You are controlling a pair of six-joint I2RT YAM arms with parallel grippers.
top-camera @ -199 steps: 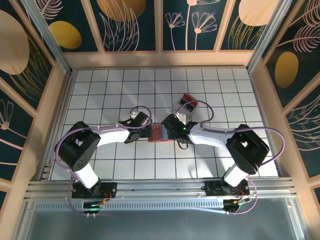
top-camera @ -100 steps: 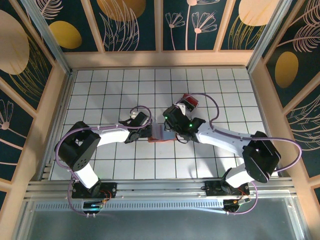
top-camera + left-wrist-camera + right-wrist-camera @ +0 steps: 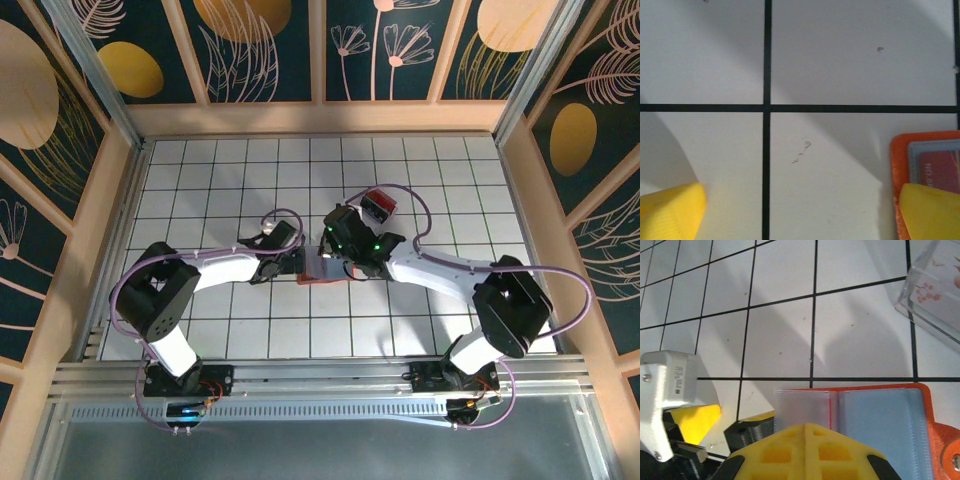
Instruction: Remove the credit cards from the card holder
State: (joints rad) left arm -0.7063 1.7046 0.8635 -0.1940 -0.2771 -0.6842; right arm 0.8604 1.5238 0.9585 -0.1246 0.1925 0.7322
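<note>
Top external view: a white tiled counter (image 3: 200, 180) with black grid lines. Near the middle of the counter lies the card holder (image 3: 322, 278), a small orange-red wallet. It rests flat on the tiles, and its long axis runs roughly left to right, parallel to the counter's near edge. The left gripper (image 3: 297, 265) reaches it from the left and the right gripper (image 3: 330, 258) from the right. The holder sits between them, partly hidden under the right gripper. A clear box (image 3: 378, 207) with red contents stands just behind the right gripper, toward the far edge.

Left wrist view: the left jaws are released and spread wide, with one yellow tip at the lower left and the other at the lower right. Bare tile lies between the tips. One end of the holder enters from the right edge of the picture, showing an orange rim and a blue-grey inside. A reddish card (image 3: 940, 170) with lettering sits in it. The right-hand tip overlaps that end of the holder.

Right wrist view: the holder lies open with its inside facing up, and its long axis runs across the picture. The right jaws are clenched, their yellow tips meeting at a seam directly over the holder's left half. A pale frosted sheet (image 3: 802, 407) lies there. Whether the jaws pinch it cannot be told. The clear box sits at the upper right, apart from the holder.
</note>
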